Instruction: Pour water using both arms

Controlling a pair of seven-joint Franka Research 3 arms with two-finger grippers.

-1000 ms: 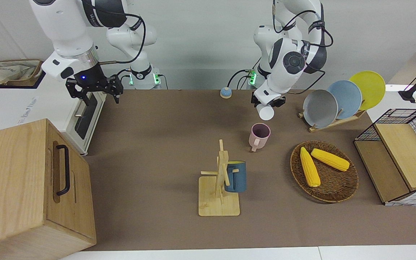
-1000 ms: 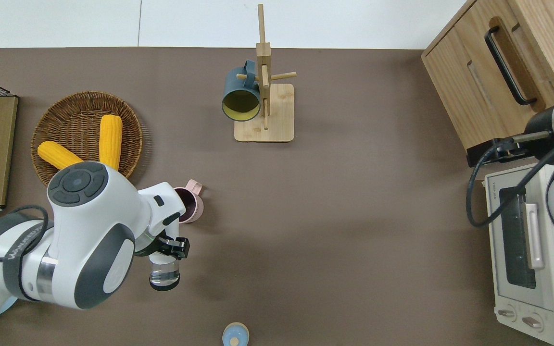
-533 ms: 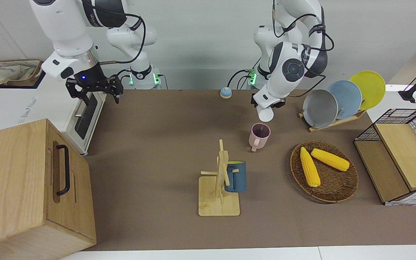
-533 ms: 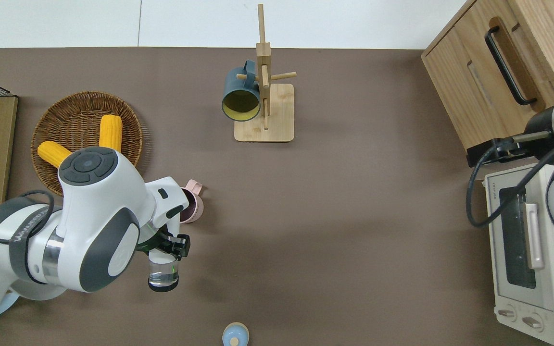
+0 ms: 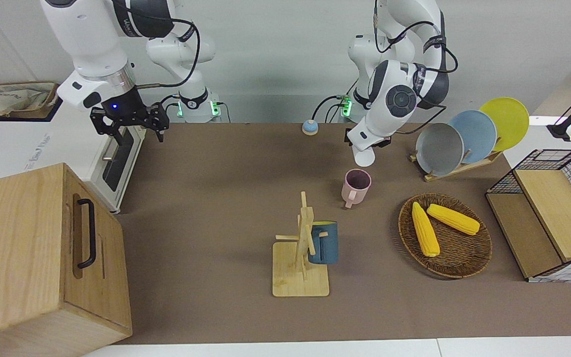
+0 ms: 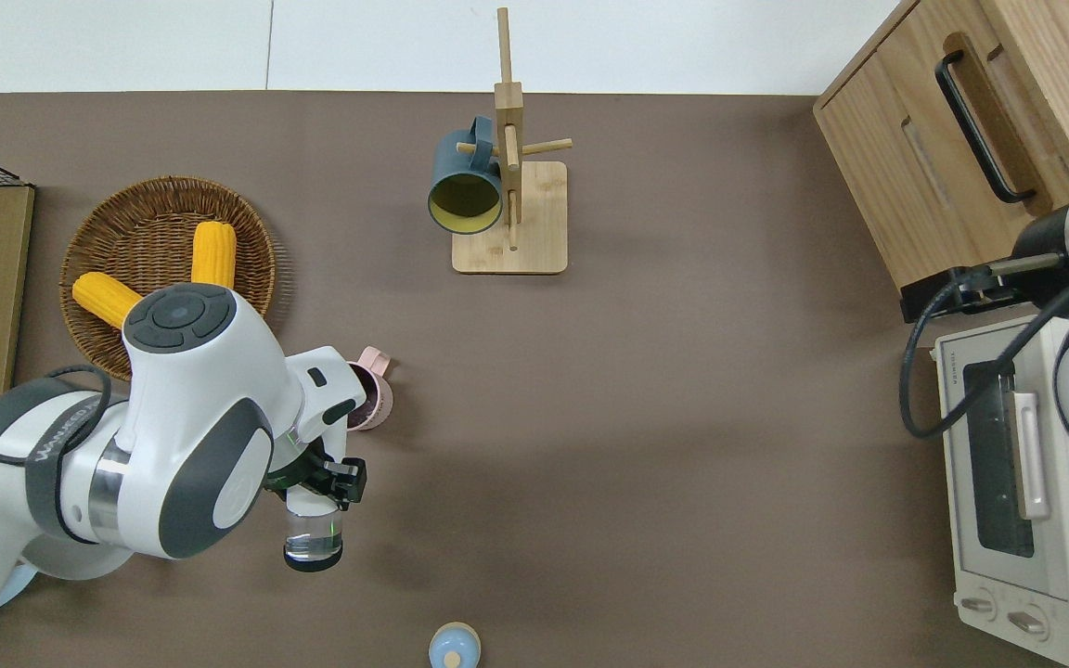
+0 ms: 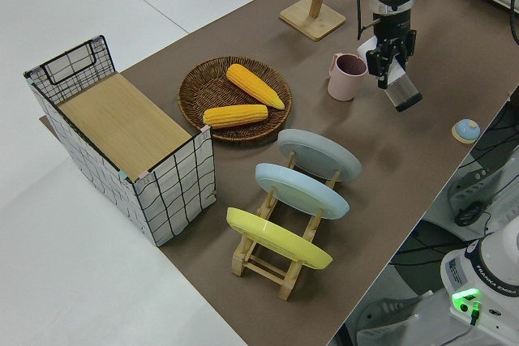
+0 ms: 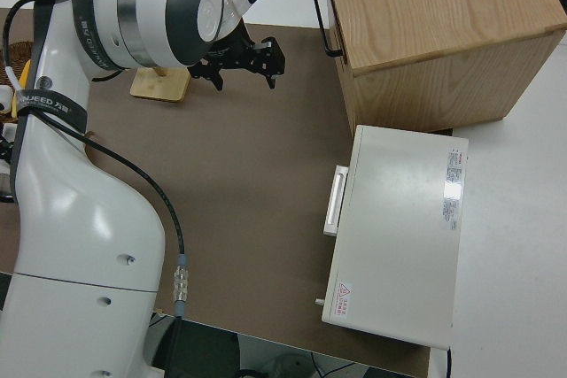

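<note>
The left gripper (image 6: pixel 319 484) clamps a white-and-clear container (image 6: pixel 314 538) (tilted) just beside the pink mug (image 6: pixel 369 401); the right gripper (image 5: pixel 130 125), fingers spread, is parked.

left arm: large, white and jointed, with black cables; bent down over the table near the pink mug (image 5: pixel 356 187)
left gripper (image 6: pixel 323 482): small and black, clamped on a white-and-clear container
container: tilted in the air, its white end toward the mug, a little water in it
right arm: same build as the left arm, parked
right gripper (image 5: pixel 128 122): black, fingers spread apart, holding nothing
</note>
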